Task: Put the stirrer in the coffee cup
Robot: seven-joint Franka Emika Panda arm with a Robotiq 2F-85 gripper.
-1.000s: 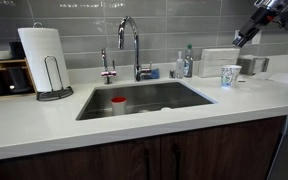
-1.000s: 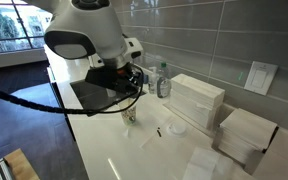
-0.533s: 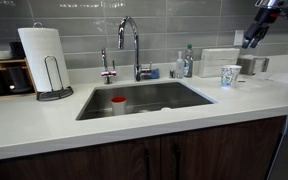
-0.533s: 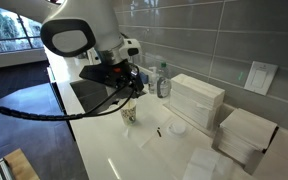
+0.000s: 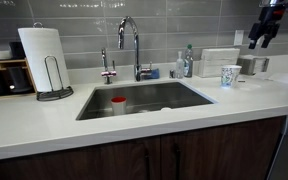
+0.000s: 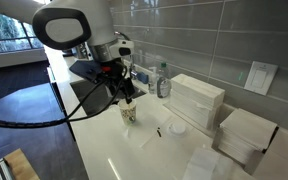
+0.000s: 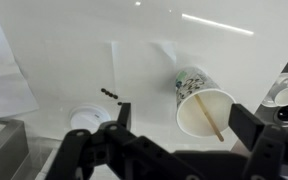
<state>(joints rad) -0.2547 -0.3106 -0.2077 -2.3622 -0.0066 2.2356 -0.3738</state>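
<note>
The cup [image 7: 202, 108] stands upright on the tabletop [image 7: 74, 40], off the end of the sink [image 5: 144, 98] and closer to the back edge than to the front. It shows in both exterior views [image 5: 230, 75] [image 6: 129, 112]. The stirrer [image 7: 213, 118], a thin tan stick, leans inside the cup with its lower end on the bottom and its upper end against the rim.

The hand [image 7: 179, 112] hangs above the cup, clear of it, fingers spread wide and nothing between them. In an exterior view the hand [image 5: 261, 30] sits well above the cup.

The cup rests apart from a thin pale sheet [image 7: 139, 65]. Beside the sheet, toward the sink, a round white lid [image 7: 84, 120] lies flat, with a short row of small dark specks [image 7: 109, 93] near it; what they are I cannot tell. White boxes [image 6: 197, 100] stand along the back edge beyond the cup, and bottles [image 5: 184, 65] stand by the faucet [image 5: 132, 45]. A red-topped container [image 5: 118, 103] is in the sink, and a paper towel roll [image 5: 42, 60] stands past the sink's far end.
</note>
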